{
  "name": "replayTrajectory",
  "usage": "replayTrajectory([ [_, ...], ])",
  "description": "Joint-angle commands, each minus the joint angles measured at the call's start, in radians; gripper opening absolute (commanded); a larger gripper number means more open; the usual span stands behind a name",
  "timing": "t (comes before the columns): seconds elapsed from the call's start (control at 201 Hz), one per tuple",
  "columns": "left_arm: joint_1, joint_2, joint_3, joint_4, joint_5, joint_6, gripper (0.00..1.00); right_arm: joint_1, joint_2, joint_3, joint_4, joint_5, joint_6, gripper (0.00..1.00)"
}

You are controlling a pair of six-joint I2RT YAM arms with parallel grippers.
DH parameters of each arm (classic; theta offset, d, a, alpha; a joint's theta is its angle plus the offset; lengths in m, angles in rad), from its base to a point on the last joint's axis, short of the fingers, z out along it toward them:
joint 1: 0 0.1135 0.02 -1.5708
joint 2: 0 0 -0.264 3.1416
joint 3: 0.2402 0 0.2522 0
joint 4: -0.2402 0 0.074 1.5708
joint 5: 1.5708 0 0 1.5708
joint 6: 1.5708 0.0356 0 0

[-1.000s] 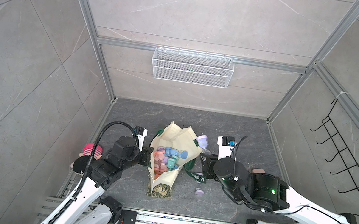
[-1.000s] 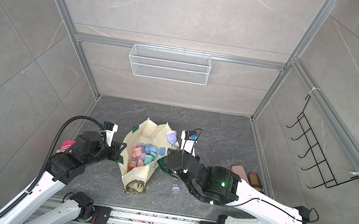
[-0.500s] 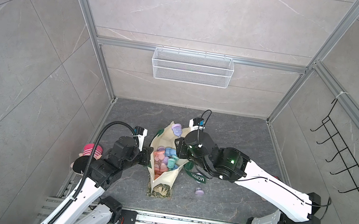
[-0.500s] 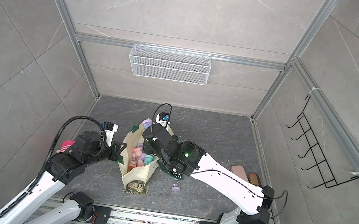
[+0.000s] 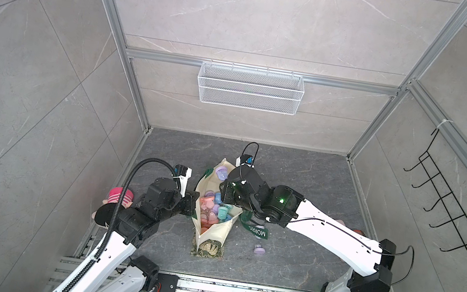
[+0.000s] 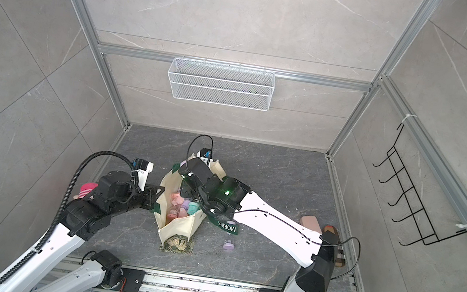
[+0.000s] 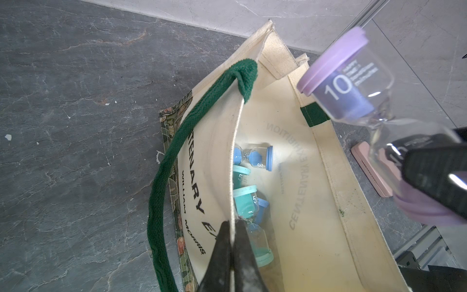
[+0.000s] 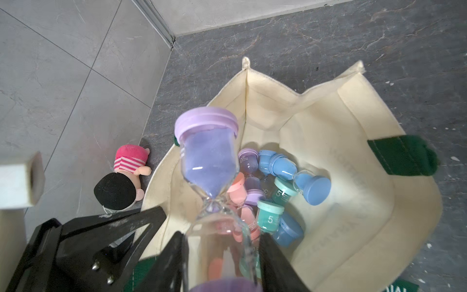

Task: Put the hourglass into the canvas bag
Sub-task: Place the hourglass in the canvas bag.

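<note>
The cream canvas bag [image 5: 214,233] [image 6: 179,226] lies on the dark floor with its mouth open. My left gripper [image 7: 232,225] [image 5: 194,202] is shut on the bag's near rim, next to the green handle [image 7: 177,156]. My right gripper [image 8: 222,237] is shut on a purple hourglass [image 8: 209,156] [image 7: 348,83] [image 5: 221,172], gripping its clear lower bulb. It holds the hourglass above the bag's open mouth [image 8: 353,202]. Several hourglasses [image 8: 270,215] [image 5: 213,209] in blue, teal, pink and purple lie inside the bag.
Another purple hourglass [image 5: 259,249] [image 6: 228,244] lies on the floor right of the bag, by the green MORRIS strap [image 5: 257,231]. A plush doll [image 5: 116,198] [image 8: 123,174] sits by the left wall. A pink case [image 6: 311,223] lies by the right wall. A wire basket [image 5: 250,88] hangs on the back wall.
My right arm has swung left from beside the bag, carrying the purple hourglass over the bag's mouth. The left gripper has kept its hold on the rim.
</note>
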Motion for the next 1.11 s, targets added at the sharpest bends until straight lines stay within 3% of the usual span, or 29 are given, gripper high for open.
replayTrajectory([
  [0.0, 0.0, -0.025, 0.016, 0.101, 0.012, 0.006, 0.0, -0.013, 0.023, -0.013, 0.031, -0.019, 0.022, 0.0],
  [1.105, 0.0, -0.029, 0.016, 0.101, 0.015, 0.007, 0.0, -0.068, 0.263, 0.062, -0.033, -0.102, 0.019, 0.01],
])
